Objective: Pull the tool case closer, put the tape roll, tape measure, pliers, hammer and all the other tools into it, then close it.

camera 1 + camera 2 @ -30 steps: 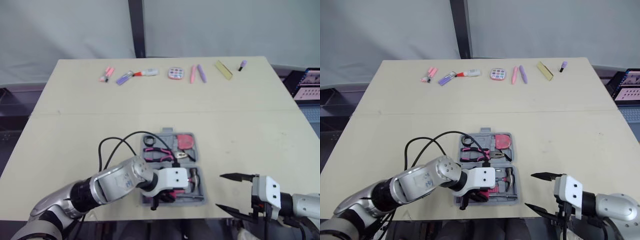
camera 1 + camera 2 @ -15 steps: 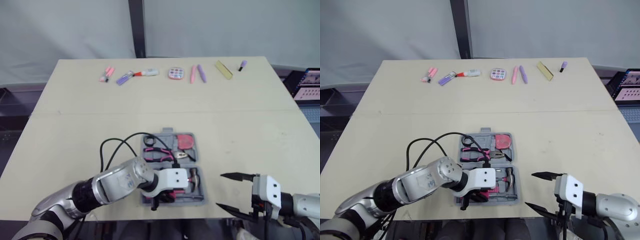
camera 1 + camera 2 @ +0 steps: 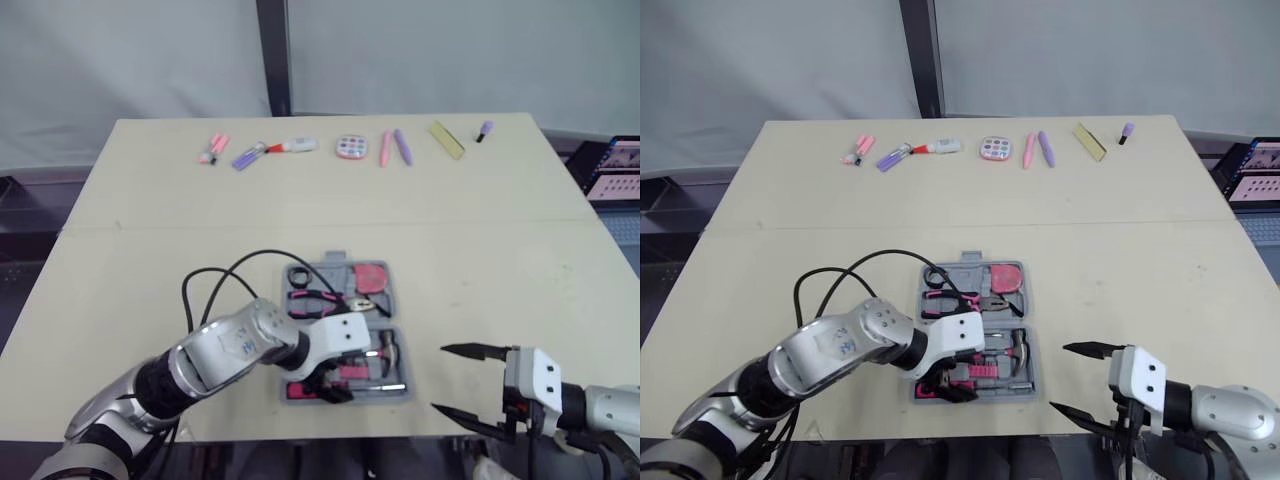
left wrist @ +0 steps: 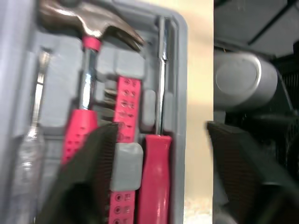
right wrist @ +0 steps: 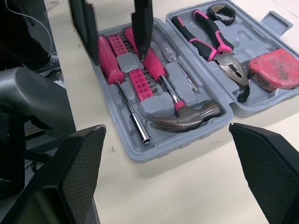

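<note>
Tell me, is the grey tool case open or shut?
Open: both halves of the tool case lie flat, with the hammer and pliers showing inside.

A pale wooden table takes up most of the frame, with a thin seam running straight across its middle. Behind it, along the top, hangs a plain grey-white backdrop, split by a dark upright post at upper centre. Dark floor shows at the left edge. At the right edge sits a lit screen. The light is soft and even.

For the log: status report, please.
Left gripper open over case. Right gripper open, right of it. Case open, hammer, pliers in; not closed.
</note>
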